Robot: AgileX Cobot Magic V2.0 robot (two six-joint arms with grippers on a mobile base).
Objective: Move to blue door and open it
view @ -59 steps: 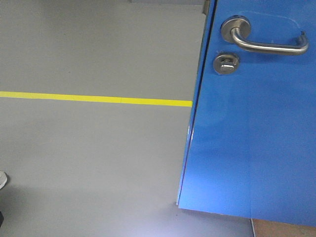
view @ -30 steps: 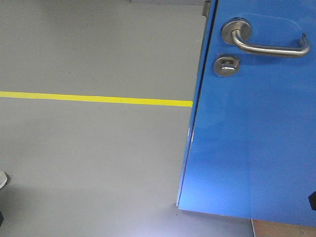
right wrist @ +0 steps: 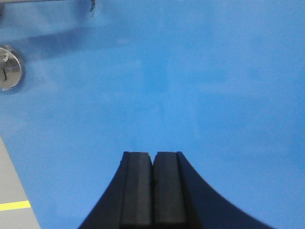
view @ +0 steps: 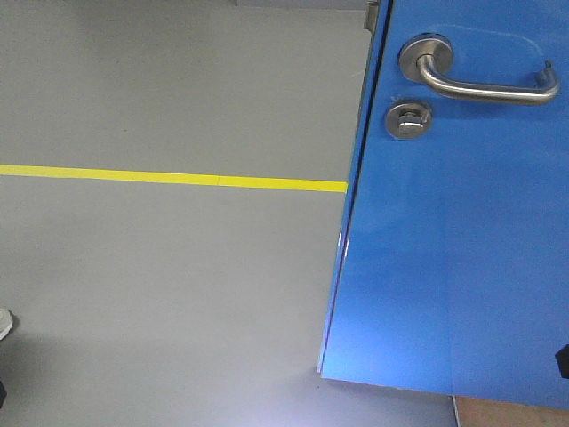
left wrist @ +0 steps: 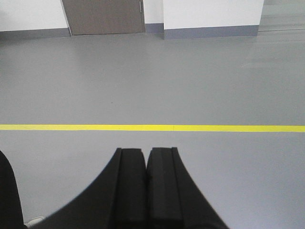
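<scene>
The blue door (view: 453,249) fills the right part of the front view, its left edge standing off over the grey floor. A silver lever handle (view: 484,87) sits near the top, with a round lock (view: 408,117) below it. In the right wrist view the blue door (right wrist: 190,86) fills the frame close ahead, and the lock (right wrist: 8,67) shows at the far left. My right gripper (right wrist: 153,155) is shut and empty, pointing at the bare panel to the right of and below the lock. My left gripper (left wrist: 146,151) is shut and empty over the floor.
A yellow line (view: 169,179) runs across the grey floor up to the door edge. The left wrist view shows a brown door (left wrist: 102,16) and white walls far off. A white object (view: 4,322) lies at the left edge. A small dark part (view: 563,360) shows at the right edge.
A small dark part has come into the front view at the lower right edge. The door and handle have barely shifted in the frame.
</scene>
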